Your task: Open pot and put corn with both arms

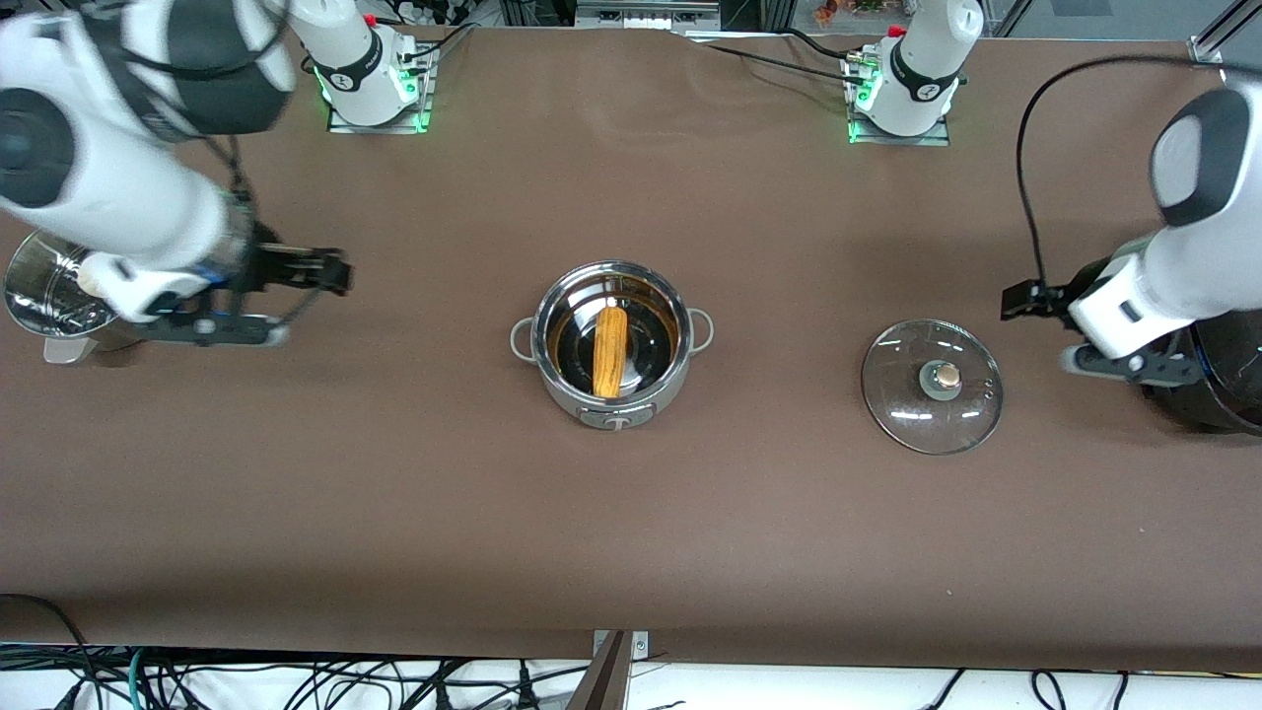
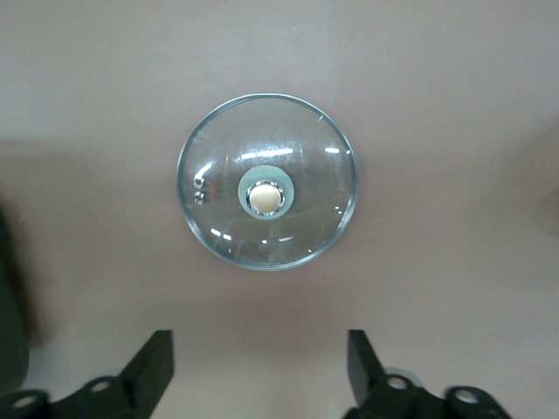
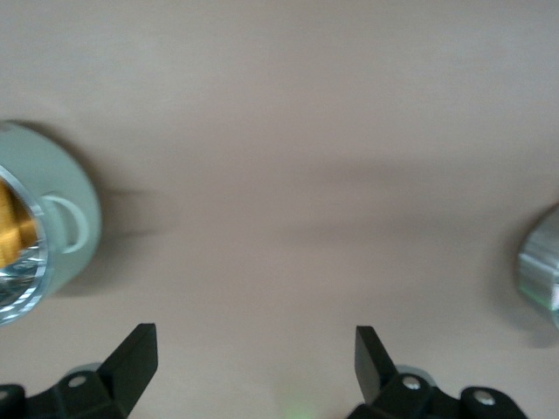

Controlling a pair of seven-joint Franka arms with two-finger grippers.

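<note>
The steel pot [image 1: 539, 333] stands open in the middle of the table. The yellow-orange corn [image 1: 611, 352] lies inside it. The glass lid [image 1: 932, 386] with its tan knob [image 1: 946, 375] lies flat on the table beside the pot, toward the left arm's end. My left gripper [image 1: 1023, 299] is open and empty above the table by the lid, which shows in the left wrist view [image 2: 267, 182] ahead of the gripper [image 2: 259, 362]. My right gripper [image 1: 333, 270] is open and empty over bare table toward the right arm's end. The right wrist view shows the gripper [image 3: 256, 362], the pot [image 3: 63, 218] and the corn [image 3: 16, 231].
A steel steamer basket [image 1: 54, 296] stands at the right arm's end of the table, partly under that arm; its edge shows in the right wrist view [image 3: 541, 272]. A big black cooker [image 1: 1223, 380] stands at the left arm's end.
</note>
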